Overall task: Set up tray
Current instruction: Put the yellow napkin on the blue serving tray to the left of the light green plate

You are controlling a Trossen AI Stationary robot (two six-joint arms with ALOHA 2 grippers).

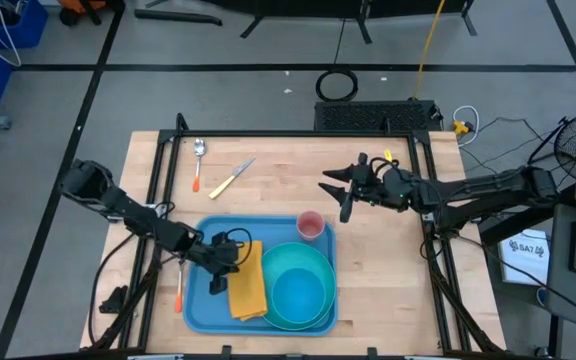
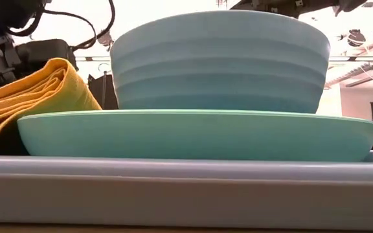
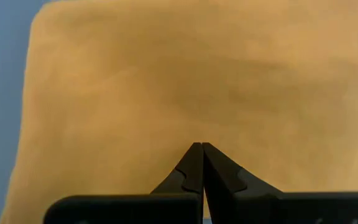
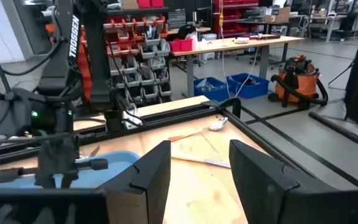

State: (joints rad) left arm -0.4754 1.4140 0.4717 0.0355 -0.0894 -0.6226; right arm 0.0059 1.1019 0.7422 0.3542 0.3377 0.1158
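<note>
Tray (image 1: pixel 200 305) on worktop (image 1: pixel 388 280): we see the left pincer (image 1: pixel 234 250) closed over the napkin (image 1: pixel 248 285) — it may snag cloth. Right pincer (image 1: pixel 346 190) open, aloft, well apart.

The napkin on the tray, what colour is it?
Yellow-orange. The napkin shows best in the left wrist view.

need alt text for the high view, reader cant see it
Overhead view of a wooden table with a blue tray holding a yellow napkin, a turquoise plate with a bowl on it, and a pink cup. The left gripper is over the napkin with fingers shut; the right gripper hovers open above bare table.
</note>
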